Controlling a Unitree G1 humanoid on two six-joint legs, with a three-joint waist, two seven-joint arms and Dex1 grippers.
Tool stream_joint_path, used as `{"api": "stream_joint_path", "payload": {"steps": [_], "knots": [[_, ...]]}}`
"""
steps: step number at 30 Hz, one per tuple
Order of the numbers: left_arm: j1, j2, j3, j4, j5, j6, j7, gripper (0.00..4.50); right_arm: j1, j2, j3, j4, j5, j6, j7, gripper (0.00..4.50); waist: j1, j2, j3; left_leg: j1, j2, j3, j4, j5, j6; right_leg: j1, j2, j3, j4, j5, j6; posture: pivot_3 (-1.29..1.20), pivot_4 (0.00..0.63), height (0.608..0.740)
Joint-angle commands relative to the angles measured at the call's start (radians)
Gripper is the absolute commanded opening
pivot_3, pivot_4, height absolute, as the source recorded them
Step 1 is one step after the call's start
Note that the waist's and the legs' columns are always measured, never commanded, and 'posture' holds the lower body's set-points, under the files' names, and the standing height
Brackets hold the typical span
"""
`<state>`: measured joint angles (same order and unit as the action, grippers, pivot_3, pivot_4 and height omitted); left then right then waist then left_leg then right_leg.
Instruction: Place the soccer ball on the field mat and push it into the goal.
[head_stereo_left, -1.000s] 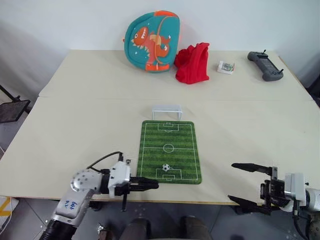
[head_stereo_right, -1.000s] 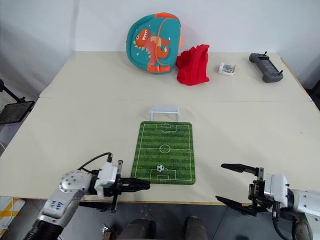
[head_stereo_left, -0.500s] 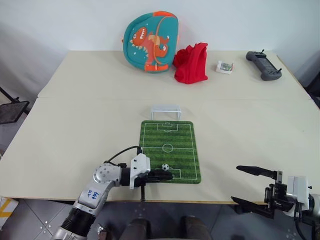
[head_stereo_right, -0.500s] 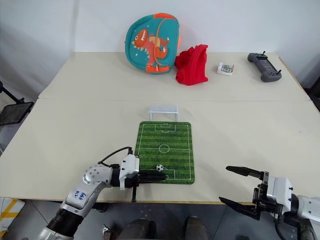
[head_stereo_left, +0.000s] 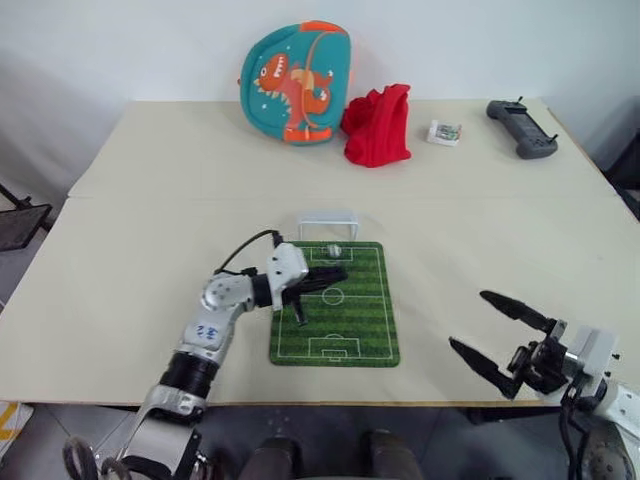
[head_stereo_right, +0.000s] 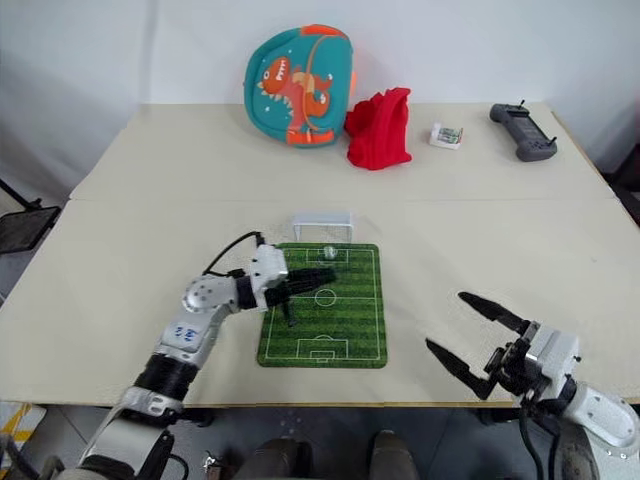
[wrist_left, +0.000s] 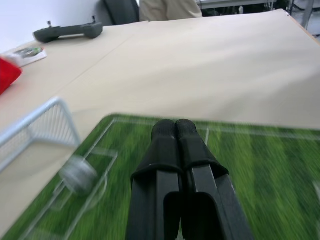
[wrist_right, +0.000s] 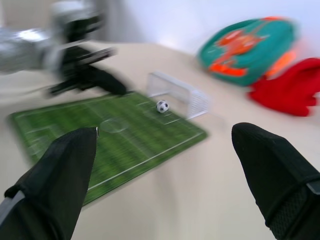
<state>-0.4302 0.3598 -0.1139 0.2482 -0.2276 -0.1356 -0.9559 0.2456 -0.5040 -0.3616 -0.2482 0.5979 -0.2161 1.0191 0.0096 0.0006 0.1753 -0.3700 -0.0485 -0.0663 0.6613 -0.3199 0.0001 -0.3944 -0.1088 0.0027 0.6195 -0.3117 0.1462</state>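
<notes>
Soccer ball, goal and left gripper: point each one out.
soccer ball (head_stereo_left: 334, 250), left eye view, its middle.
goal (head_stereo_left: 329, 215), left eye view, top bar.
left gripper (head_stereo_left: 338, 272), left eye view, tips of shut jaws.

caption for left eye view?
Shut left end effector over field mat, soccer ball rolling just before goal.

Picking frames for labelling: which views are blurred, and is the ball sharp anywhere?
Left wrist view: soccer ball a grey smear, goal soft. Right wrist view: left gripper and field mat streaked, ball fairly crisp. Eye views: steady, ball slightly soft.

Soccer ball (head_stereo_left: 334, 250) on field mat (head_stereo_left: 350, 325) — before (near) goal (head_stereo_left: 328, 221).
</notes>
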Motion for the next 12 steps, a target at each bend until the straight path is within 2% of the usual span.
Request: {"api": "stream_joint_path", "payload": {"steps": [1,5,12], "knots": [[0.105,0.076,0.073,-0.152,-0.110,0.057,-0.062,0.05,-0.021,0.025,-0.032,-0.014,0.008,-0.025,-0.054,4.50,0.001,0.000,0.000,0.000,0.000,0.000,0.000,0.000,0.000,0.000,-0.001,0.000,0.000,0.000,0.000,0.00,0.150,0.740],[0.231,0.150,0.154,-0.235,-0.184,0.118,-0.077,0.05,-0.047,0.034,-0.030,0.006,0.004,-0.031,-0.076,4.50,0.005,0.000,0.000,0.000,0.001,0.000,0.000,0.000,0.000,0.001,-0.004,0.002,-0.002,0.000,-0.001,0.00,0.150,0.740],[0.348,0.207,0.318,-0.311,-0.186,0.181,0.082,0.05,-0.073,0.022,-0.007,0.048,-0.003,-0.045,-0.046,4.50,0.015,0.000,0.000,0.000,0.001,-0.001,0.000,-0.001,0.000,0.001,-0.004,0.004,-0.003,-0.001,-0.001,0.00,0.150,0.740]]}}
